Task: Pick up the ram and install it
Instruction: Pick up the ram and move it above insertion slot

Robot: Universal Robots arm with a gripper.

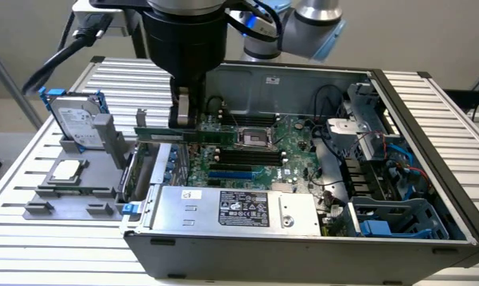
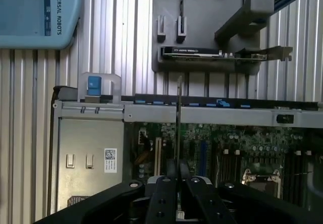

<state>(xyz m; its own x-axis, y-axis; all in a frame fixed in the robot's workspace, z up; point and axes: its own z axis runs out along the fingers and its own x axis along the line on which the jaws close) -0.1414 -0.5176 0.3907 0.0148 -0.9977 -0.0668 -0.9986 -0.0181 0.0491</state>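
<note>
My gripper is shut on the ram, a long thin green stick held level and on edge. In the exterior view it hangs over the open computer case, above the motherboard's edge on that view's left. The black memory slots lie just beyond and below it, beside the processor socket. In the wrist view the ram appears edge-on as a thin line running out from between my fingers, above the motherboard.
A grey fixture outside the case holds a hard drive, a silver processor chip and an upright expansion card. The power supply fills the case's near side. Cables and a drive cage crowd the exterior view's right.
</note>
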